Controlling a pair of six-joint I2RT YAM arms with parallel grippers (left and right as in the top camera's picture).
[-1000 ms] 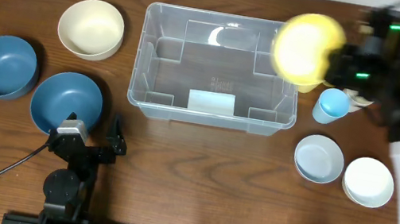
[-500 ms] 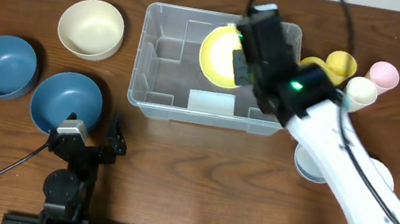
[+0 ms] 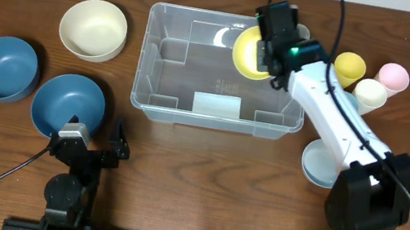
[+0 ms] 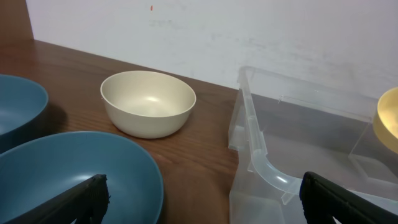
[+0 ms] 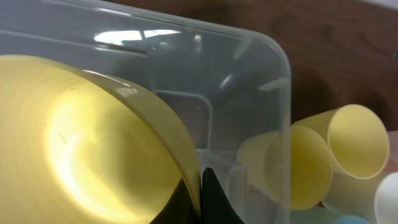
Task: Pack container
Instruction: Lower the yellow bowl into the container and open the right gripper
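Overhead: right gripper [image 3: 264,54] pinches the yellow bowl [image 3: 245,54] above the container [image 3: 145,56], two o'clock corner; judged placing, next lower, release.

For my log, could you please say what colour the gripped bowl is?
The bowl is yellow; the right wrist view shows it best.

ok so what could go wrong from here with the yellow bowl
The right gripper pinches only the rim of the yellow bowl, which is tilted on edge at the container; released like this, it may end up leaning on a wall rather than lying flat. It is also close to the container's far right corner, so lowering it could clip the rim and nudge the container towards the yellow cup beside it.
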